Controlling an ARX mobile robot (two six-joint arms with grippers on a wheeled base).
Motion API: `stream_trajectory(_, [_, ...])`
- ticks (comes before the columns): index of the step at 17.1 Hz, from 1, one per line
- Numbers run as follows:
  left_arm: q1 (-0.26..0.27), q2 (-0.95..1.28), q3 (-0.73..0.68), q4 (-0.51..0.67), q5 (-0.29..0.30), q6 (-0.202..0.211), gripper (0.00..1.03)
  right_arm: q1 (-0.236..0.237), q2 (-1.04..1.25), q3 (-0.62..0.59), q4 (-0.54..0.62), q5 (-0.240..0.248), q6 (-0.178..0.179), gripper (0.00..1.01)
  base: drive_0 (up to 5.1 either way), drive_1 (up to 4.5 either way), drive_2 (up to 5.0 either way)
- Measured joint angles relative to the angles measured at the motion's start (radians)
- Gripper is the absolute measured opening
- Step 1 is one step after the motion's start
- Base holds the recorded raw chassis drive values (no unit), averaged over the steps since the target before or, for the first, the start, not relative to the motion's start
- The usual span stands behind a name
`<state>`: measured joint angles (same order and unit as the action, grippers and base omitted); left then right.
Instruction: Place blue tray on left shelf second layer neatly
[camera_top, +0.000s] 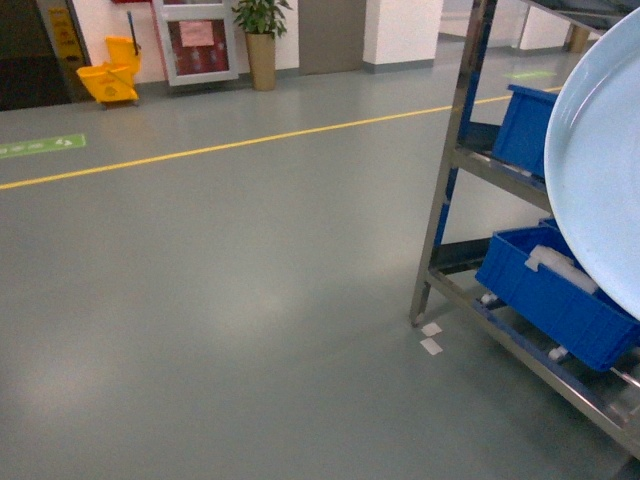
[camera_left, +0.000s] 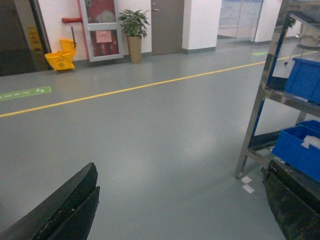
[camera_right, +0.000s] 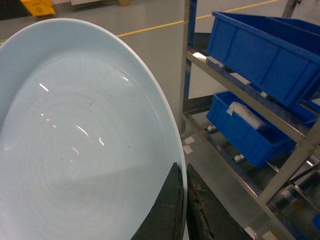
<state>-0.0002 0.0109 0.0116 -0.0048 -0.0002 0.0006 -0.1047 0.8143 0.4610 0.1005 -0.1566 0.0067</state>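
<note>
Far left in the head view, a yellow mop bucket (camera_top: 110, 78) sits by the wall, with a potted plant (camera_top: 262, 40) further along and a yellow floor line (camera_top: 240, 143) running across the grey floor. The left gripper (camera_left: 180, 210) shows its two dark fingers (camera_left: 70, 210) spread wide apart, nothing between them, over bare floor. Moving right, the left shelf (camera_top: 447, 170) stands with its shiny upright, dark-blue crates (camera_top: 560, 295) on its tiers. And at the right edge, the blue tray (camera_top: 600, 170) is held up in the air just beside the shelf, tilted on edge; the right gripper (camera_right: 184, 210) is clamped onto its rim.
</note>
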Motion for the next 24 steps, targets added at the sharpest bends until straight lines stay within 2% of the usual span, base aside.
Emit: stream_trajectory(24, [0.0,0.0,0.0,0.0,0.0,0.0,0.98,0.0,0.0,0.0,0.0,0.0,0.0,0.02,-1.5,-1.52,-1.5])
